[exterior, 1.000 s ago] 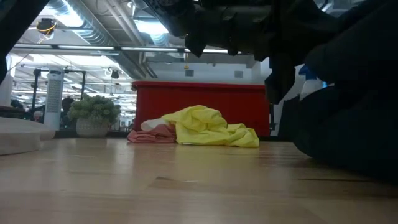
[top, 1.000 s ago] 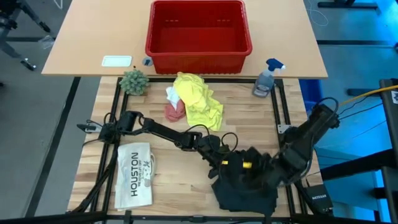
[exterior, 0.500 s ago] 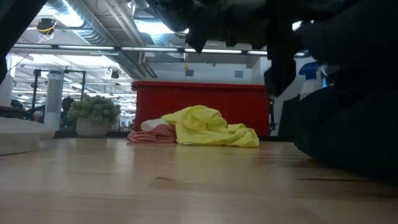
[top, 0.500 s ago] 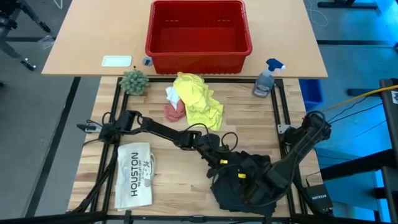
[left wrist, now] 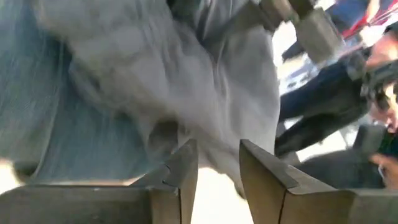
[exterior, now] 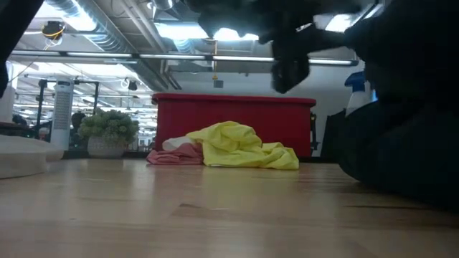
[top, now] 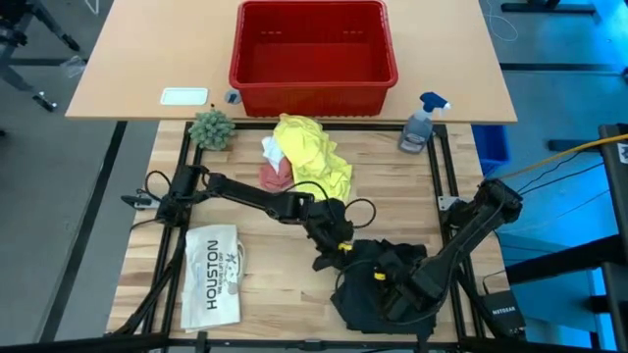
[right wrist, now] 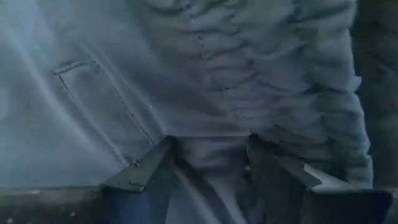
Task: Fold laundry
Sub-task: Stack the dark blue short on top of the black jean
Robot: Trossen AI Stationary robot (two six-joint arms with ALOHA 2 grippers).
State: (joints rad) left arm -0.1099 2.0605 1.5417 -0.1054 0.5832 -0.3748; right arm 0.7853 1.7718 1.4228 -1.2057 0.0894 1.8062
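Black trousers point(top: 388, 284) lie crumpled at lower right of the table point(top: 275, 275). Right gripper point(top: 392, 292) jaws stand half open around a fabric fold. Left gripper point(top: 329, 257) jaws stand parted, empty, at the trousers' edge.

Both arms are dark, jointed and slim, with thin black cables looping along them. Just behind each gripper sits a small yellow marking, and the fingers point(left wrist: 180, 171) are dark, flat, angular wedges.

The black trousers point(top: 388, 284) are bunched in a rumpled heap near the front edge of the wooden table, toward the right side. Further back, the bright yellow T-shirt point(top: 314, 157) sits crumpled in a loose pile, with a small pink cloth point(top: 275, 176) and small white cloth point(top: 272, 152) tucked against its left side.
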